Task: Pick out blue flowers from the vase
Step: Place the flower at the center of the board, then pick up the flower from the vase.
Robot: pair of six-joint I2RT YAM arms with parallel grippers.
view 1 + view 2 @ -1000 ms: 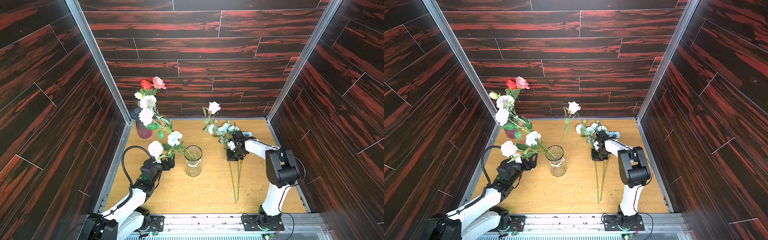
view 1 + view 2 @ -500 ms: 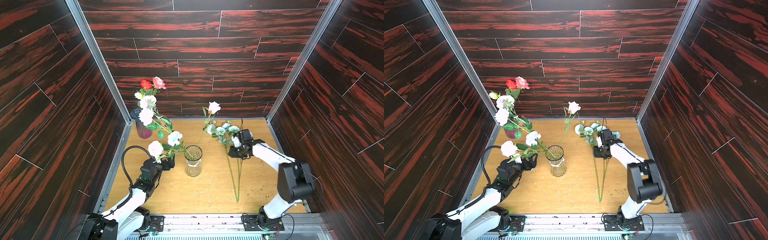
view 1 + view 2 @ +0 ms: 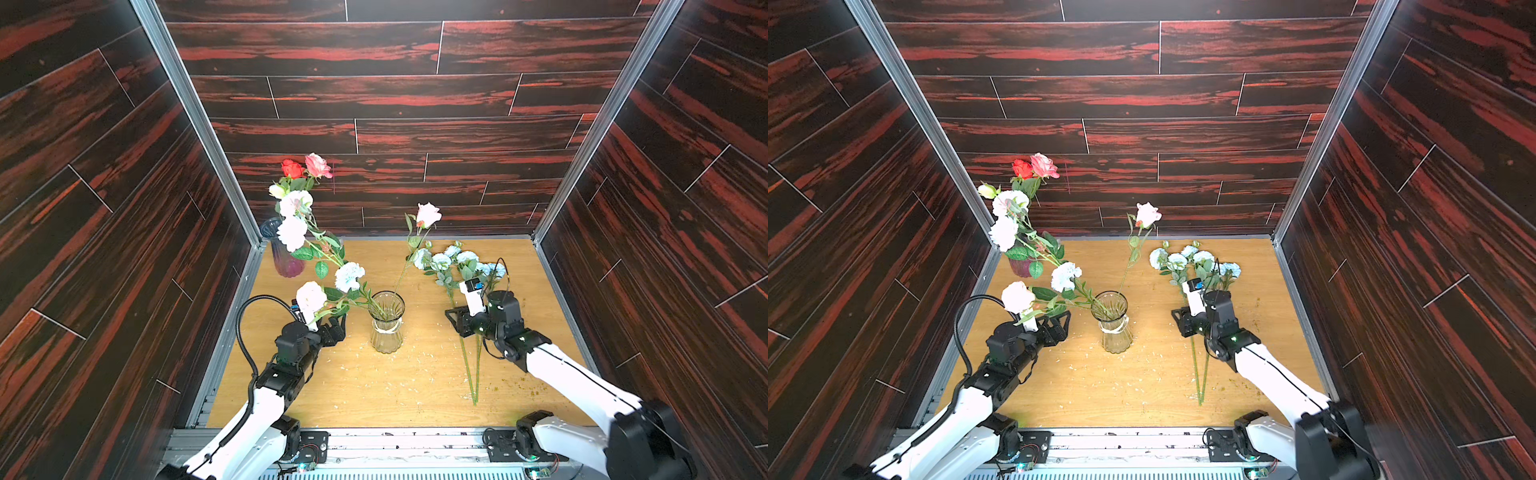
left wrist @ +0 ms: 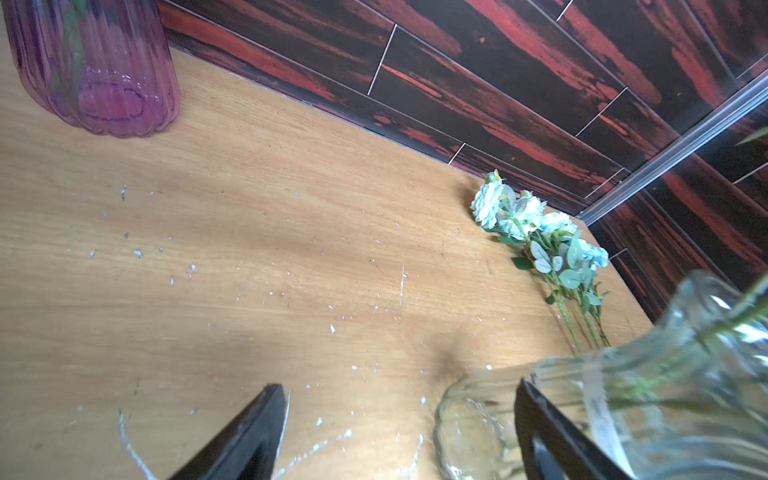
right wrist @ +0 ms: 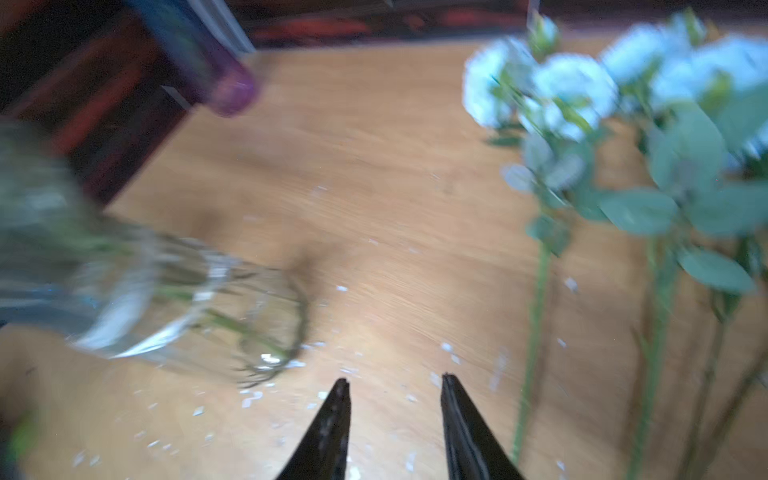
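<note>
Lift right hand [image 5: 395,380], part open and empty, clear of blue flowers [image 3: 453,259] on desk [image 3: 415,382]. Keep left hand [image 4: 398,384] wide open beside glass vase.

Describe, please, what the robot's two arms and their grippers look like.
Both the left arm and right arm have white shells with black joints. The left gripper and right gripper are black and taper to pointed tips. A black ribbed hose loops beside the left arm; a thin black cable runs along the right arm's white link.

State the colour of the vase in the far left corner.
Translucent purple vase; clearest in the left wrist view.
</note>
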